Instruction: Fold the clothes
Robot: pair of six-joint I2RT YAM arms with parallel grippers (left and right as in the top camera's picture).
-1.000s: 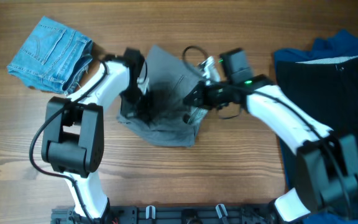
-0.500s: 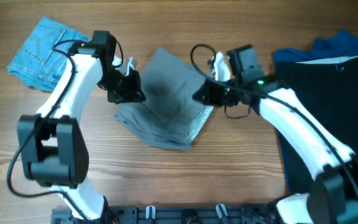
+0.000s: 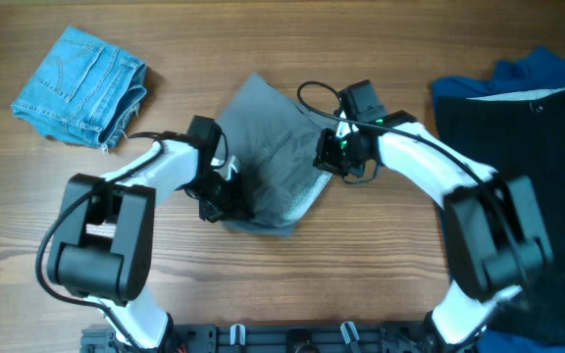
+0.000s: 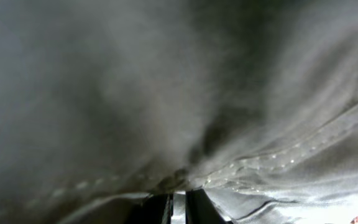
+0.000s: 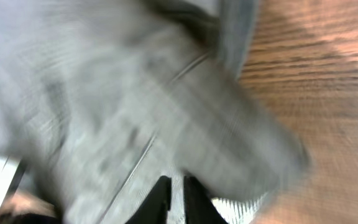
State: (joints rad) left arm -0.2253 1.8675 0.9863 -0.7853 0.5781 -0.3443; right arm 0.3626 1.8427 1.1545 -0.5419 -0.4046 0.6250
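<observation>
A grey garment (image 3: pixel 268 137) lies crumpled in the middle of the wooden table. My left gripper (image 3: pixel 220 199) is at its lower left edge. In the left wrist view the fingers (image 4: pixel 178 208) are nearly closed with a seam of grey cloth (image 4: pixel 166 93) in front of them. My right gripper (image 3: pixel 333 155) is at the garment's right edge. In the right wrist view its fingers (image 5: pixel 176 194) are slightly open above blurred grey cloth (image 5: pixel 123 112). Folded blue denim (image 3: pixel 78 83) lies at the far left.
A pile of dark navy and blue clothes (image 3: pixel 518 137) covers the right side of the table. Bare wood (image 3: pixel 361 265) shows in front of the garment. A black rail (image 3: pixel 292 338) runs along the front edge.
My left gripper moved from the garment's upper left down to its lower left edge. My right gripper shifted slightly down and right. The garment's lower part has bunched up narrower.
</observation>
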